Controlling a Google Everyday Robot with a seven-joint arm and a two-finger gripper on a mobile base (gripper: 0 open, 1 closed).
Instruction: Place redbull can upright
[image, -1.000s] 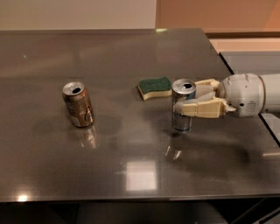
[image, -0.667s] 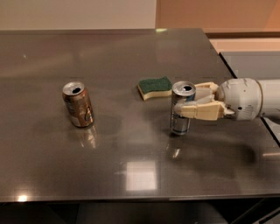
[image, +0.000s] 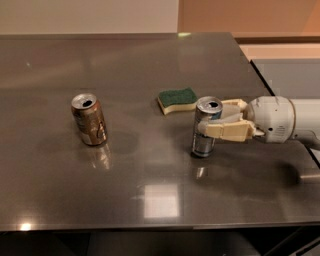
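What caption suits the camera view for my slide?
Gripper grips the upright redbull can just above the table, near a sponge and a brown can.

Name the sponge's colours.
The sponge is green over yellow, camera view; the gripper holds the redbull can beside it.

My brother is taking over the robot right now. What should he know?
Grip: the end effector reaches in from the right, shut around the redbull can.
Where: the can is upright, and its base looks to be just above the steel table, in front of the green sponge. The brown-gold can stands apart on the left.
Done: the can is upright.
Left: set the can down, open the end effector and back away without tipping the can.
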